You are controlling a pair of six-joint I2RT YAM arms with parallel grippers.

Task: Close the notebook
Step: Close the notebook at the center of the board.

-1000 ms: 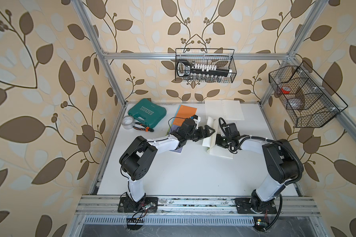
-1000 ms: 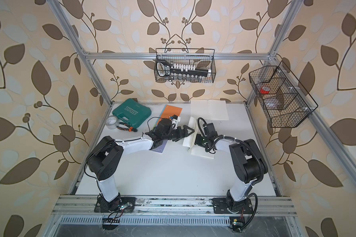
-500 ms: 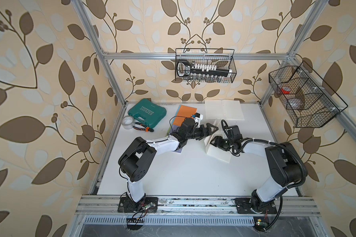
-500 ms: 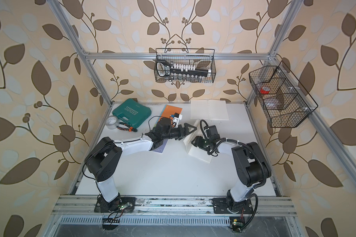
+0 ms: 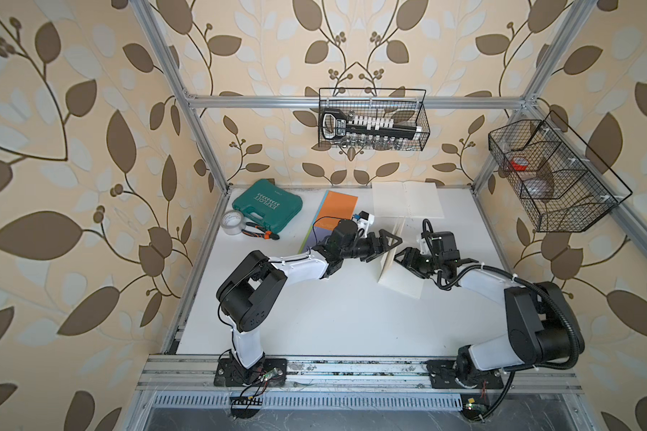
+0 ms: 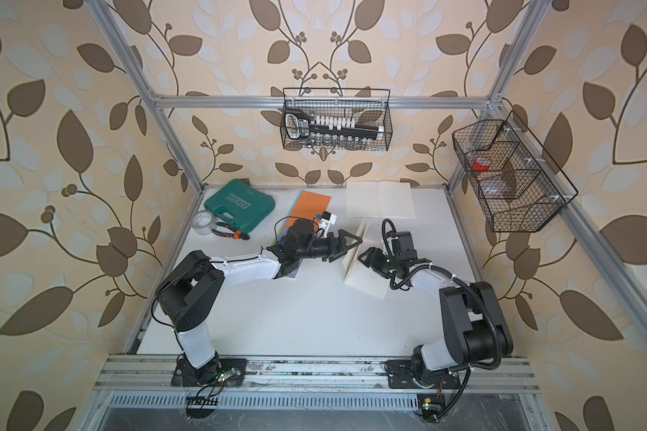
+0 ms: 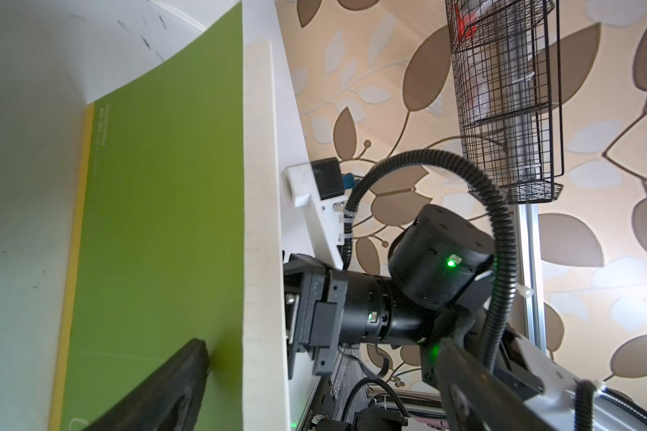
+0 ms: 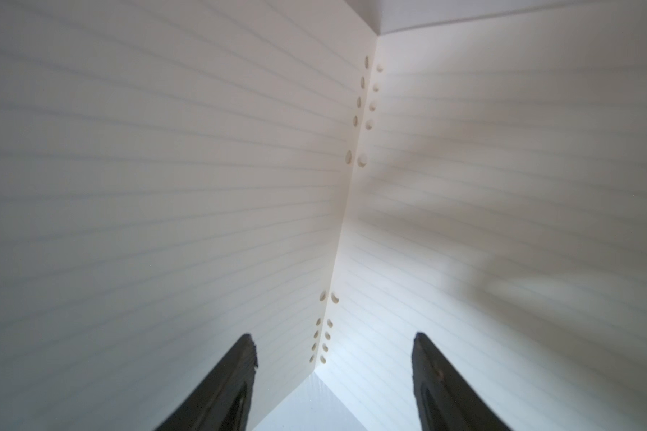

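Note:
The notebook (image 5: 402, 285) lies mid-table, half open. Its left half (image 5: 391, 257) stands nearly upright and the other half lies flat. The green cover (image 7: 157, 224) faces my left gripper (image 5: 387, 248), which is open. In the left wrist view one of its fingers (image 7: 187, 369) touches that cover, and the cream page edge (image 7: 264, 224) stands between the two fingers. My right gripper (image 5: 402, 258) is open inside the V of lined pages (image 8: 165, 168), pointing at the punched spine (image 8: 337, 239) and gripping nothing. Both top views show the notebook (image 6: 365, 281) between the two grippers.
A second open pad of lined pages (image 5: 408, 199) lies at the back. An orange booklet (image 5: 335, 211) is under the left forearm. A green tool case (image 5: 268, 203), a tape roll (image 5: 232, 222) and pliers (image 5: 258, 233) sit at the back left. Wire baskets (image 5: 372, 119) (image 5: 549, 179) hang on the frame.
The left gripper has moved right against the green cover, and the raised half has tipped up from a lean to nearly upright. The right gripper's jaws have widened slightly.

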